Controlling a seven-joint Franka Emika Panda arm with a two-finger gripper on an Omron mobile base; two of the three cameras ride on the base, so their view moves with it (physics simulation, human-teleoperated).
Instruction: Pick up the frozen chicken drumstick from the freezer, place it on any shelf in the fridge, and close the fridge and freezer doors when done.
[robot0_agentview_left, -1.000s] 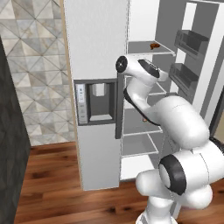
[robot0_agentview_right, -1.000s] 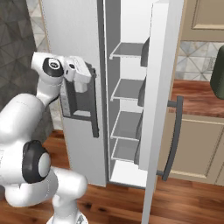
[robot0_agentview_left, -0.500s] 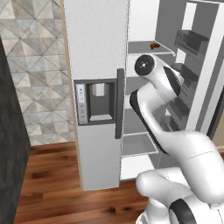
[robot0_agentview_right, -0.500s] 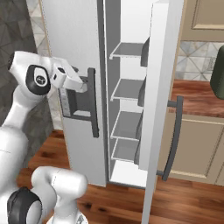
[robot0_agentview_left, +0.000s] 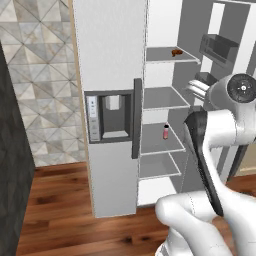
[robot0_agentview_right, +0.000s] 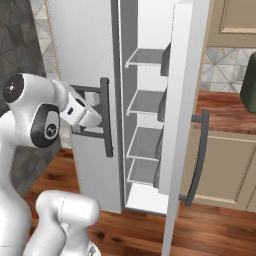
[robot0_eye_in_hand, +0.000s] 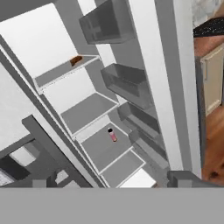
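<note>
On the top grey shelf, glossy orange-brown drumstick (robot0_agentview_left: 176, 52), pincer (robot0_eye_in_hand: 109, 178) wide and empty, pink bottle (robot0_agentview_left: 165, 132) below.

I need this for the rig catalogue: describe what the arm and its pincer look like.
The arm is glossy white, built of rounded, bulbous segments. Dark grey bands and a round dark cap with a small pale ring mark its joints. No cables show. The pincer has two small, blocky pale grey finger tips on a white hand.

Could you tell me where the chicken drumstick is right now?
The drumstick lies on the top shelf of the open compartment, toward the back right in the left base view, two shelves above the pink bottle. The hand view shows it too.
</note>
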